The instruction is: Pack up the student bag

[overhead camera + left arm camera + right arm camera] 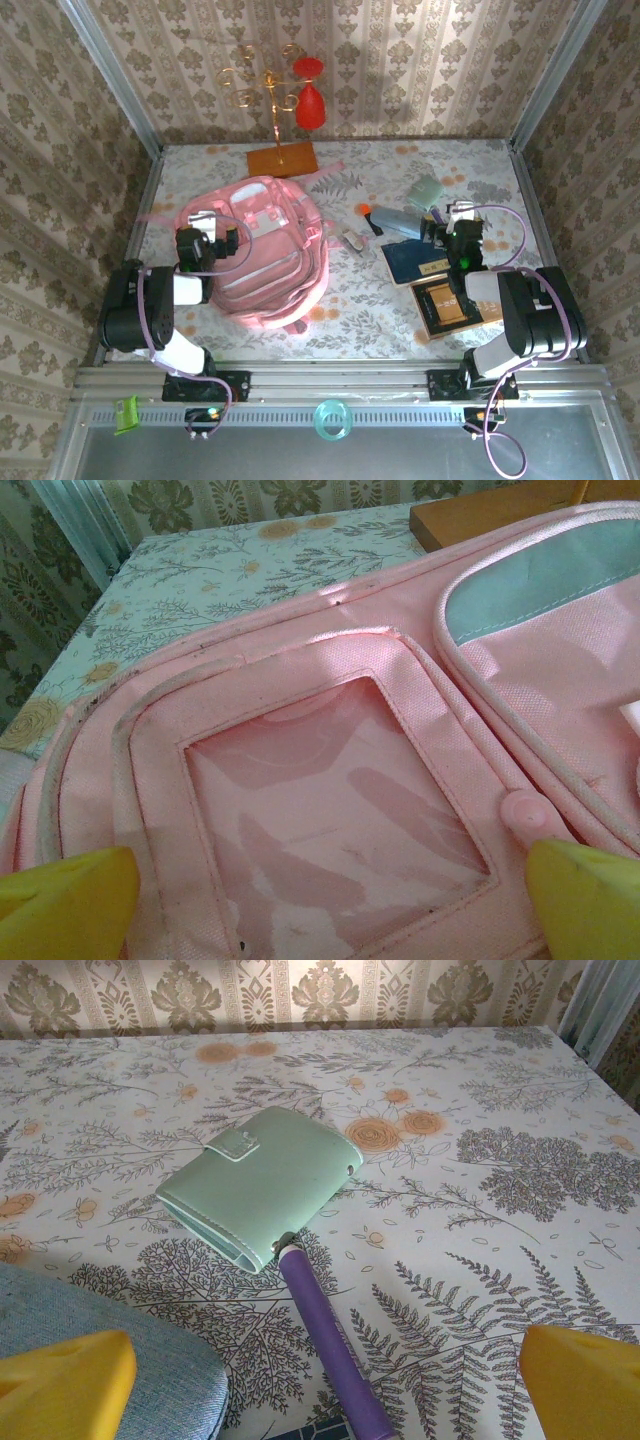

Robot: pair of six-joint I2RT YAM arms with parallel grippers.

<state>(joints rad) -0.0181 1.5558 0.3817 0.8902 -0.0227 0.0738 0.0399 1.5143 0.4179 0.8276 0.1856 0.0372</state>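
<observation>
packing barely started, it seems. student bag (262,245) laid flat at left, left gripper (320,905) held wide apart over it, empty. right gripper (320,1380) spread too, nothing gripped. wallet (258,1182), pen (325,1340), books (450,300) not yet packed, scattered at right.

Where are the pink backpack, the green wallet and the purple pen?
pink backpack (272,275), top view, middle of its front.
green wallet (262,1182), right wrist view, its cover.
purple pen (330,1345), right wrist view, mid-barrel.
</observation>
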